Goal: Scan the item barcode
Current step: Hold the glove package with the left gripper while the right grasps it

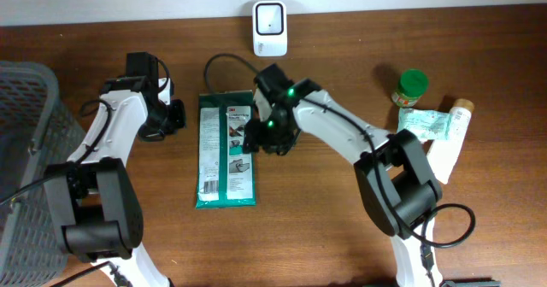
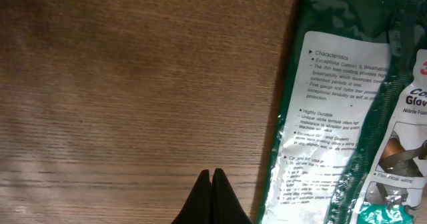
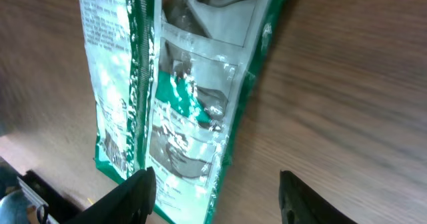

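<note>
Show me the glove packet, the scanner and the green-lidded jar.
glove packet (image 1: 224, 172), overhead view, middle of its face.
scanner (image 1: 269, 26), overhead view, its white front.
green-lidded jar (image 1: 414, 82), overhead view, its lid.

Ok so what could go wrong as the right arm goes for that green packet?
The glove packet lies flat and glossy, so the open right end effector at its right edge may slip or just shove it. A shoved packet could slide into the shut left end effector beside its left edge.
</note>
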`<state>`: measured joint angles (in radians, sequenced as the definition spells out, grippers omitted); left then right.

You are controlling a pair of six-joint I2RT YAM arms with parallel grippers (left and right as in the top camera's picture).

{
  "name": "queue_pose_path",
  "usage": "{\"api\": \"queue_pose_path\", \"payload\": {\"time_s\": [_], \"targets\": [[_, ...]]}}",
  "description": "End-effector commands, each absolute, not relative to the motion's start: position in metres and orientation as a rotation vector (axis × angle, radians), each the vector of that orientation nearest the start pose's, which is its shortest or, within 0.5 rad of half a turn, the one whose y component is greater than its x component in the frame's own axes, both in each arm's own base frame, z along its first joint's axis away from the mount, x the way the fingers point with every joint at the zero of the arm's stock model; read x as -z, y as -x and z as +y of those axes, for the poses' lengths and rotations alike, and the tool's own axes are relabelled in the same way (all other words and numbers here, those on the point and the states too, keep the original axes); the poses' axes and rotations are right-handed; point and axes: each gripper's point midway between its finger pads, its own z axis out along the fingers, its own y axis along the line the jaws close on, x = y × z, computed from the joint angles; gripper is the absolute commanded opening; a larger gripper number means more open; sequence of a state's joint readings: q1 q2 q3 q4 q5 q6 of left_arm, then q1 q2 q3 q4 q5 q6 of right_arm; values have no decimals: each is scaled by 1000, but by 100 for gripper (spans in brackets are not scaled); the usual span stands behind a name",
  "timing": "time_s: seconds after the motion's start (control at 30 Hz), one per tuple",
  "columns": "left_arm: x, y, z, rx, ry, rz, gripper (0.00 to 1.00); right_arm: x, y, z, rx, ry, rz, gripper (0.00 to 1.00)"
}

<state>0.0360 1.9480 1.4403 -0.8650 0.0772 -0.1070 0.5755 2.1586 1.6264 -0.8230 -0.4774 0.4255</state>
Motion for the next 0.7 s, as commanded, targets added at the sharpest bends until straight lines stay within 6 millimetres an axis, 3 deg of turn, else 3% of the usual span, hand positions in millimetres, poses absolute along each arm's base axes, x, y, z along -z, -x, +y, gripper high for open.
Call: {"api": "queue_pose_path", "payload": {"time_s": [0.0,0.07,0.17,0.27,0.33,0.5,0.67], "targets": [[-70,-417,4,124,151,2885,0,-22,-319,318,-935,284,3097,61],[-70,-417,4,123,152,2884,0,-17,-307,331,-1136,329,3053,61],[-67,-413,-3,174,148,2899,0,-8,-297,331,-1188,312,3062,62],[-38,-387,-34,443,131,2946,0,-3,-300,327,-1129,278,3071,61],[-32,-380,-61,685,48,2893,0,-2,-301,326,-1112,271,3073,61],[-1,-363,-62,683,51,2895,0,-2,-302,327,-1113,261,3073,57],[16,-345,-62,689,61,2924,0,5,-302,328,-1036,203,3089,53]]}}
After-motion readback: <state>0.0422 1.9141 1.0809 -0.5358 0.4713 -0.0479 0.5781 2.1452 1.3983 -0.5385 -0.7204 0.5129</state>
